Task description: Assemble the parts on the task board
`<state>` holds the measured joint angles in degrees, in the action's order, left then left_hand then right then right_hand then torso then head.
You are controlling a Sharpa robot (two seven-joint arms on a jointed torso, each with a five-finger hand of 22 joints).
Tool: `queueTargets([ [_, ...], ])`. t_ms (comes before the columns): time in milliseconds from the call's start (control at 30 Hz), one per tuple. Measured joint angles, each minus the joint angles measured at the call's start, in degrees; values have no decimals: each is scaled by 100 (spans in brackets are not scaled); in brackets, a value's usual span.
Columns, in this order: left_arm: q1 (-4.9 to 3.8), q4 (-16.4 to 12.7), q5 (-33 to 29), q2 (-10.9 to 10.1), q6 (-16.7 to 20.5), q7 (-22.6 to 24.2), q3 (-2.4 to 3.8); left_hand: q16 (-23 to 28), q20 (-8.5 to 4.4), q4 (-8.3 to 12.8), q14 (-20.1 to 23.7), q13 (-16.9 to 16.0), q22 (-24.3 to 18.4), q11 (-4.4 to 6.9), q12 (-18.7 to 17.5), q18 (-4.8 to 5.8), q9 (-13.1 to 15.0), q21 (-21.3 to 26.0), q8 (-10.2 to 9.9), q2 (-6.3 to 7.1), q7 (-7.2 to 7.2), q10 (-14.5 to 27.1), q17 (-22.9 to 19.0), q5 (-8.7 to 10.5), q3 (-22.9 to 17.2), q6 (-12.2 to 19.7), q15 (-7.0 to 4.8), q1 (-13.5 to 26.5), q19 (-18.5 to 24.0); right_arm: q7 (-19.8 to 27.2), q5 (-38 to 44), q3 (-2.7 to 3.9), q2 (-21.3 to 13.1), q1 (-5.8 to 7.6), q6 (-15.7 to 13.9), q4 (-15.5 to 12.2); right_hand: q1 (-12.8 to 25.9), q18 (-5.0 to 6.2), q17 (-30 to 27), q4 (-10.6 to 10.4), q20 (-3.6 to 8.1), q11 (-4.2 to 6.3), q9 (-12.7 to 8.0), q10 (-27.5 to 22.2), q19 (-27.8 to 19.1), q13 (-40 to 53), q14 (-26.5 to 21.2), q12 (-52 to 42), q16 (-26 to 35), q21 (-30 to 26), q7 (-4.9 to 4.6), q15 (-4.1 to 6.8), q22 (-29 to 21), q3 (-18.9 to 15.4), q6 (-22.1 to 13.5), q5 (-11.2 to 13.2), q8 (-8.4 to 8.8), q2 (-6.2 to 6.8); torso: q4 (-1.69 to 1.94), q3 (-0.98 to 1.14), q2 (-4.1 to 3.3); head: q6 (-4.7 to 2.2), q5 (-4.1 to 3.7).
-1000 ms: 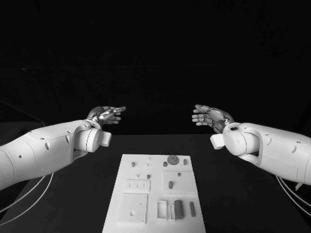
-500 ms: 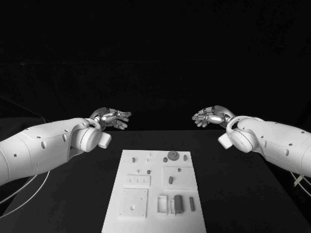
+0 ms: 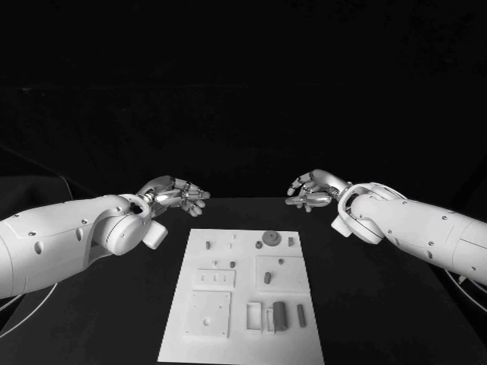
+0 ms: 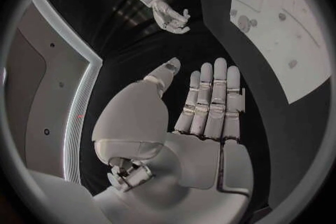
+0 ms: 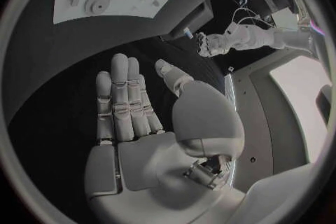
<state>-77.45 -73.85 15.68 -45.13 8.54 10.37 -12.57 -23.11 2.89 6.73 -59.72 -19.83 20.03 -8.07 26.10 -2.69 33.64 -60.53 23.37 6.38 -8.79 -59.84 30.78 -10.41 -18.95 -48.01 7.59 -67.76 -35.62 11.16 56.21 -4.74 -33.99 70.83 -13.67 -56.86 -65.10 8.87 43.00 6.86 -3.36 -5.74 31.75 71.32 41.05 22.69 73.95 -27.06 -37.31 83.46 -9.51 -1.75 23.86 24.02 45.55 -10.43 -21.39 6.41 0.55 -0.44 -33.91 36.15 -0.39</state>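
- So, both hands are up off the tabletop (image 3: pixel 375 304) and holding nothing. The left hand (image 3: pixel 176 195) and the right hand (image 3: pixel 313 190) hover past the far end of the task board (image 3: pixel 216 334), one off each far corner.
- Left hand: the wrist view (image 4: pixel 210 106) shows the fingers straight and lying side by side, thumb apart, palm bare. Nothing pinched.
- Right hand: same story in its own wrist view (image 5: pixel 129 106), with flat fingers, the thumb off to the side and an empty palm.
- The board is a long white plate whose long axis runs from the robot's body out toward the hands, so every part lies back toward the body from both hands and below them.
- Closest bit to the hands is the round disc part (image 3: pixel 272 238) at the far end, a little over to the right hand's side, so I'd guess the right hand is the nearer one for it. It also shows as a disc in the right wrist view (image 5: pixel 97 3).
- The upright grey blocks (image 3: pixel 278 315) sit at the near end, well away from both hands.
- My read is that assembly hasn't started yet; whichever hand goes first has to come down and back toward the body.
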Motion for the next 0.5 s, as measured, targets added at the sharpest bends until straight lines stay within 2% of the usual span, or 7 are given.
queueTargets([
  [33,0,-61,65,-29,-6,60,1,32,18,0,43,19,-13,0,-43,-3,-5,21,0,18,0,0,-4,0,0,0,4,-18,19,-6,112,0,29,0,-1,-1,-32,59,216,1,23,81,-10,235,215,132,159,-162,-267,155,3,83,46,-74,61,0,51,32,10,0,-31,-3,-7],
  [100,0,-179,178,-74,-1,187,3,32,18,0,47,40,-14,0,-79,-3,-12,21,-9,4,0,0,-6,0,0,0,8,-64,19,-46,382,2,108,-3,11,-1,-49,135,430,1,48,166,-17,430,396,272,267,-328,-533,300,0,169,90,-124,89,0,82,26,28,-7,-74,-5,-19],
  [133,0,-225,220,-88,7,236,4,32,18,0,47,54,-14,5,-111,-3,-17,21,-30,11,0,16,-6,0,0,0,8,-87,19,-77,510,3,151,-6,38,8,-107,192,743,-4,78,265,-43,593,605,505,366,-606,-924,511,3,266,166,-218,154,0,164,13,46,-12,-109,-11,-31],
  [233,0,-329,331,-138,41,368,4,32,18,0,-17,95,-14,-12,-212,-2,-40,20,-78,57,0,119,28,0,0,0,-12,-132,18,-193,929,3,323,-18,133,79,-113,271,1164,-34,123,399,-89,742,865,857,513,-1034,-1479,814,5,392,271,-318,162,0,284,22,85,-30,-192,-43,-48],
  [367,0,-388,438,-147,98,482,4,32,18,16,-17,104,-21,-20,-237,-1,-46,20,-82,64,0,127,34,0,16,0,-12,-140,19,-346,1390,3,451,-45,201,98,-113,416,1668,-39,180,525,-142,868,1144,1373,691,-1688,-2187,1137,15,551,441,-401,172,0,322,22,139,-60,-308,-88,-80],
  [500,1,-498,616,-164,101,518,36,74,18,30,5,126,-35,-23,-298,-1,-59,50,-122,85,0,191,34,0,30,0,10,-161,19,-556,1814,3,584,-74,265,184,-143,459,1857,-23,223,557,-171,856,1200,1595,744,-1960,-2460,1151,18,603,501,-417,166,0,363,52,203,-104,-416,-146,-118],
])
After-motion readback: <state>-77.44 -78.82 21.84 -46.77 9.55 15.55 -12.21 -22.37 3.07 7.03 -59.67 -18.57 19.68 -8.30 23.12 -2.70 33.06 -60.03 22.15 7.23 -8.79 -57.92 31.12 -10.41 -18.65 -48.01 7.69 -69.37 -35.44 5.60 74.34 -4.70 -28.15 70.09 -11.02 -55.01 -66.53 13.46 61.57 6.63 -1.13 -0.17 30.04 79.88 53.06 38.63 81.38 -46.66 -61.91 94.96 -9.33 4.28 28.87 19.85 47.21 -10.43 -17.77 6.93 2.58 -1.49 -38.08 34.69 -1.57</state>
